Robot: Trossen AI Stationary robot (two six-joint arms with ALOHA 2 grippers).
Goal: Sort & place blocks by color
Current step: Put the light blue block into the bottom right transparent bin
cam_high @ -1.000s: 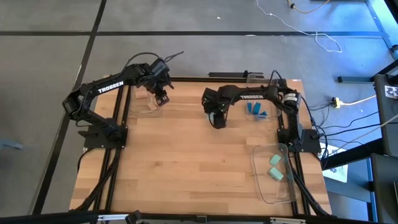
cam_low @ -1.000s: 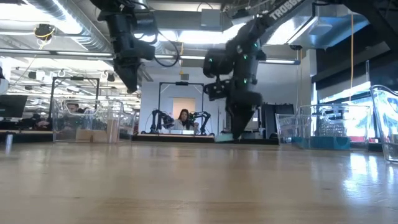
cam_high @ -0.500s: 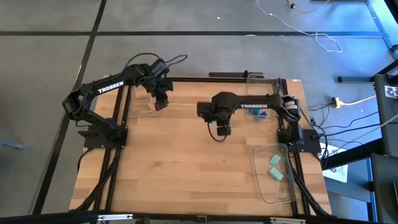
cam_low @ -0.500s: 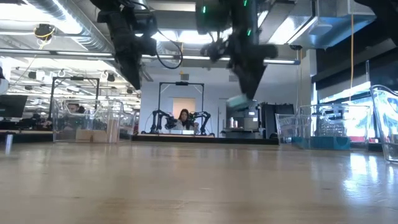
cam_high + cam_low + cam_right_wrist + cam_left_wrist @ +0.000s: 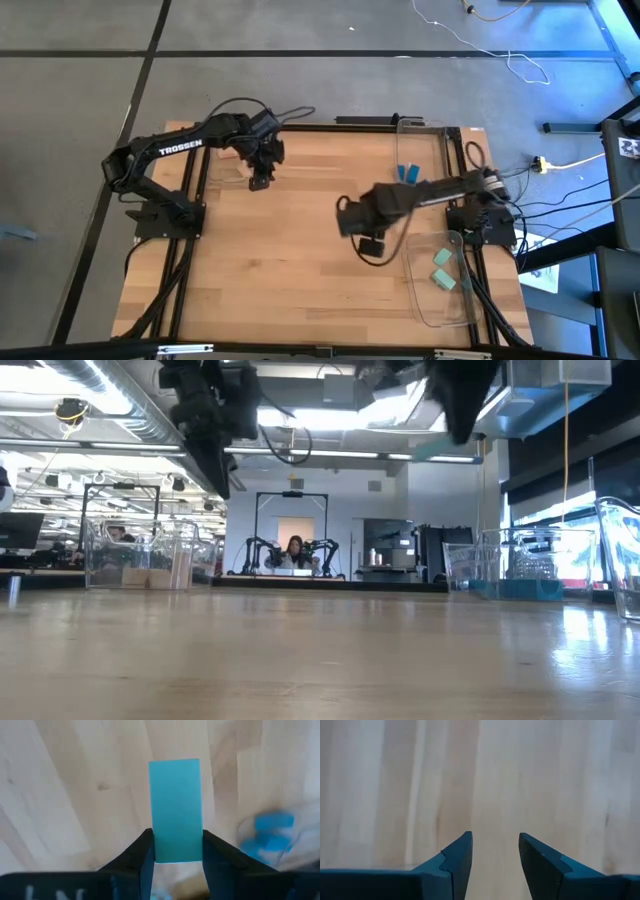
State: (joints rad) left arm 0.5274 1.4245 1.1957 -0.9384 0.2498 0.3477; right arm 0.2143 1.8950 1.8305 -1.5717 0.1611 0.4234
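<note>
My right gripper (image 5: 371, 246) is above the table's middle right, shut on a pale mint green block (image 5: 176, 805). Its own wrist view (image 5: 176, 857) shows the table far below the block. My left gripper (image 5: 262, 181) is open and empty above bare table wood at the far left, its fingers (image 5: 456, 857) apart. Two mint blocks (image 5: 440, 268) lie in the clear near-right tray (image 5: 415, 290). Blue blocks (image 5: 410, 173) lie in the far-right tray (image 5: 425, 130). Tan blocks (image 5: 150, 577) lie in the far-left tray (image 5: 222, 172). My right gripper pinches the mint block by its two long sides (image 5: 156, 847) between its two fingers, near one end. The rest of the block sticks out past the fingertips. The fingers point down at the table. The block is lifted clear.
The clear trays stand along the table's far and right edges. Black frame rails (image 5: 190, 200) run down both sides by the arm bases. A person (image 5: 297, 553) sits far off in the room behind the table.
My right gripper has risen from the table with the mint block and gone toward the near edge and a little right, toward the near-right tray. The block is now lifted clear. My left gripper has drifted a little toward the near edge, away from the far-left tray.
</note>
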